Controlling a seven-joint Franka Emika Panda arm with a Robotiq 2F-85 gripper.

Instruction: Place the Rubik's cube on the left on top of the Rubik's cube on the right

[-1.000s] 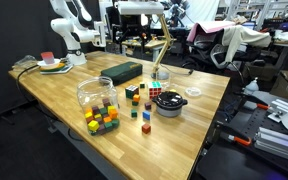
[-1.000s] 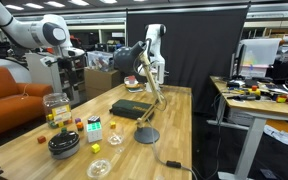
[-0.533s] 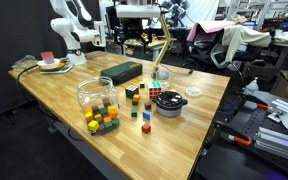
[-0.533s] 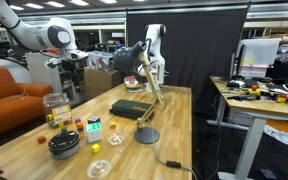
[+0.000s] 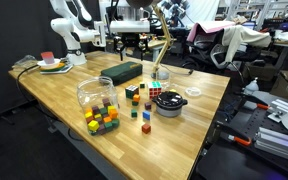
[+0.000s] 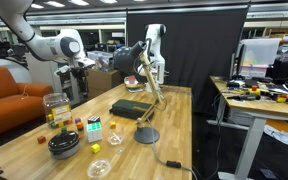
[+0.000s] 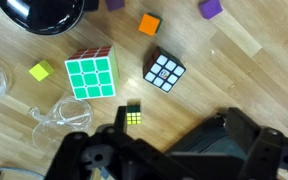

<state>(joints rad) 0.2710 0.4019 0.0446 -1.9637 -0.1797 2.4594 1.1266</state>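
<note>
The black Robotiq gripper point(image 5: 131, 42) hangs high over the far part of the light wooden butcher-block table point(image 5: 64, 92), well above everything on it. In the wrist view only its dark body fills the lower edge, and the jaws stand wide apart; nothing is seen between them.

Both task cubes lie flat on the wood, unstacked. In the wrist view the larger Rubik's cube with a bright green top face point(image 7: 92, 74) sits to the left, and the smaller black-bodied puzzle cube with a pale top face point(image 7: 165, 71) sits to its right, turned at a slight angle. They are near each other but apart, with bare wood between. Just below that gap lies a tiny black miniature cube with yellow stickers point(image 7: 132, 116).

A round pot with a black lid point(image 7: 49, 12) lies just beyond the green-faced cube. A small yellow block point(image 7: 42, 71) lies to that cube's left, and an orange block point(image 7: 149, 24) and a purple block point(image 7: 212, 8) lie farther up.

In an exterior view a clear glass jar point(image 5: 96, 92) holds a heap of small coloured blocks point(image 5: 102, 121), and a flat dark green box point(image 5: 122, 71) lies near a wooden-armed desk lamp point(image 5: 158, 58)
</note>
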